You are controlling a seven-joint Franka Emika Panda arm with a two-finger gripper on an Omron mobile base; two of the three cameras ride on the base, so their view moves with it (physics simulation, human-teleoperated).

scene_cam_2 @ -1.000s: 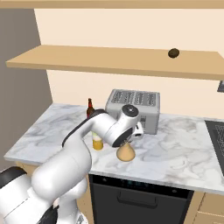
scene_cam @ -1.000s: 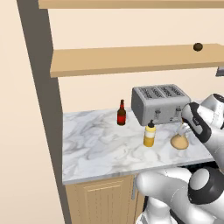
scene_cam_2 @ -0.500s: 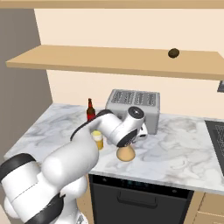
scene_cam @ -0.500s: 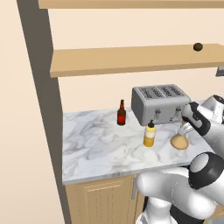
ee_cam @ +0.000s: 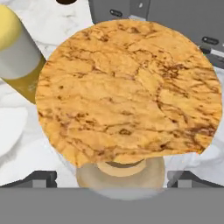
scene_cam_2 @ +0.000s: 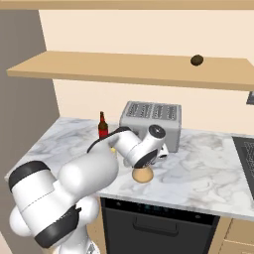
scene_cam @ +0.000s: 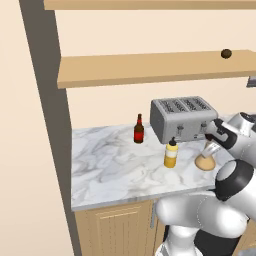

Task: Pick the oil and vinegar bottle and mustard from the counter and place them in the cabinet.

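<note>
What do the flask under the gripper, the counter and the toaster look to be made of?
The oil and vinegar bottle looks like translucent tan glass, with a cork stopper mottled with brown veins. The counter looks like polished white marble with grey veining and a pale edge. The toaster looks like brushed grey metal, matte, with dark slots on top. All are rendered, so these are appearances only.

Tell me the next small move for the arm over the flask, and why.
Probably close the jaws on the oil and vinegar bottle. In the hand view its cork top sits centred between the two open fingertips, one on each side. It stands on the counter beside the mustard, so the grasp comes before any lift to the cabinet.
</note>
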